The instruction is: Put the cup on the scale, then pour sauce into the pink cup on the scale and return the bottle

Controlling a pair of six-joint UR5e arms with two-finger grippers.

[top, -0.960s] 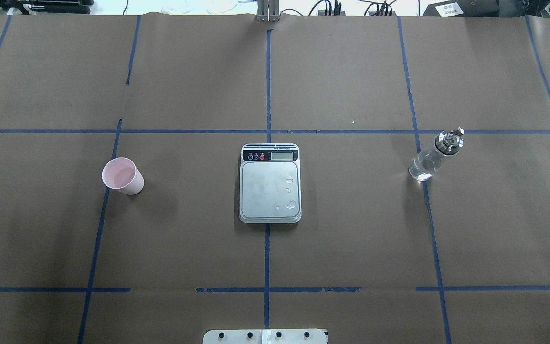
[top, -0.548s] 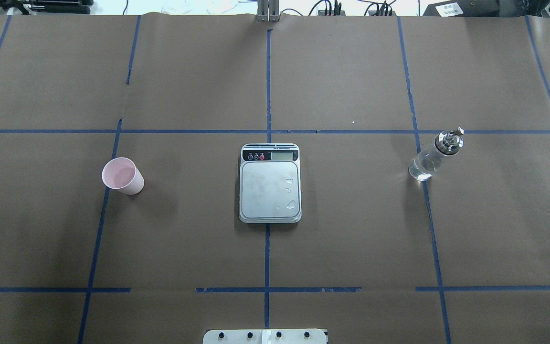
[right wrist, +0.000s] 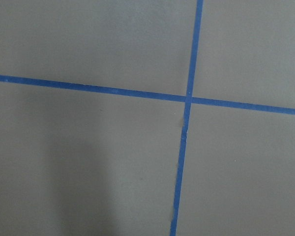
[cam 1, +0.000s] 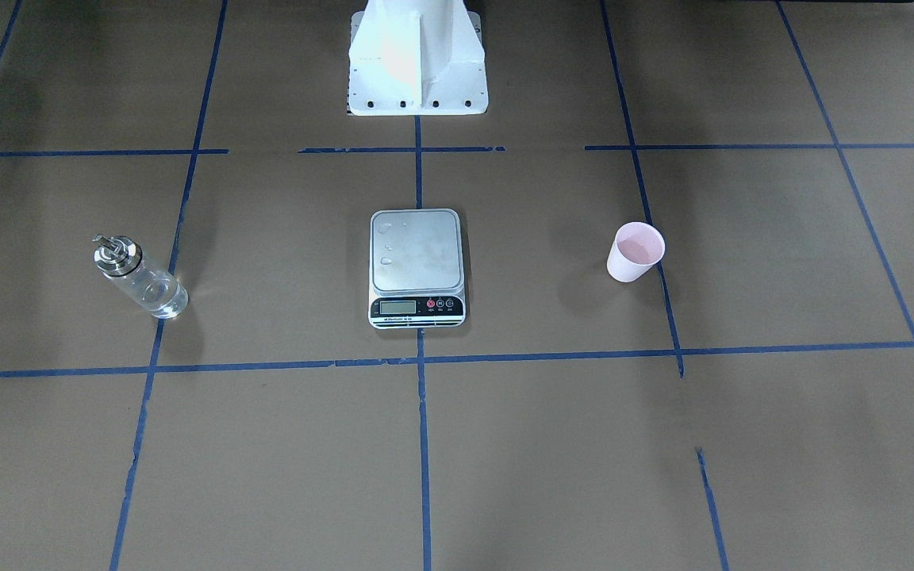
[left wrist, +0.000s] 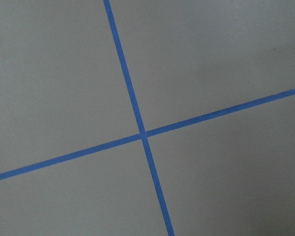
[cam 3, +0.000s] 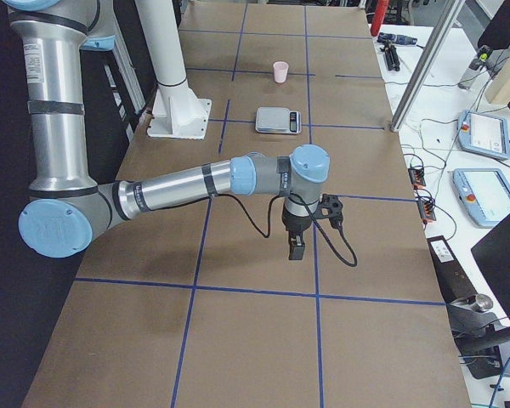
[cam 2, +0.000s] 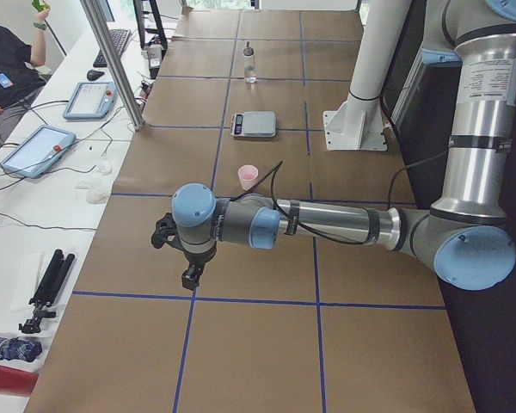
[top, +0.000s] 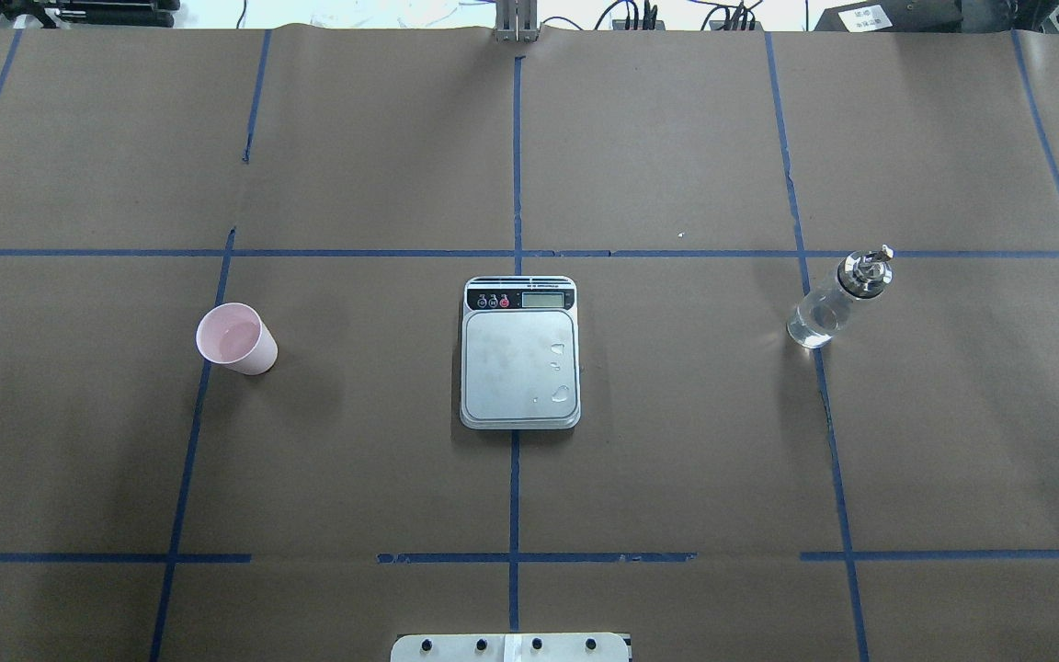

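Note:
The pale pink cup (top: 235,338) (cam 1: 635,252) stands upright on the brown paper, on my left side, apart from the scale. At the table's centre lies the scale (top: 519,363) (cam 1: 416,254), its silver platform bare except for a few clear drops. The clear glass bottle (top: 837,299) (cam 1: 140,277), silver-capped, stands upright on my right side. My left gripper (cam 2: 190,280) hangs over the table's left end, well short of the cup (cam 2: 248,177). My right gripper (cam 3: 296,251) hangs over the right end. Both show only in side views; I cannot tell whether they are open or shut.
Blue tape lines (top: 514,478) divide the brown paper into squares. The white robot pedestal (cam 1: 417,63) stands behind the scale. A side table holds tablets (cam 2: 34,151) and a seated person (cam 2: 4,69); a metal post (cam 2: 112,60) rises at the table edge.

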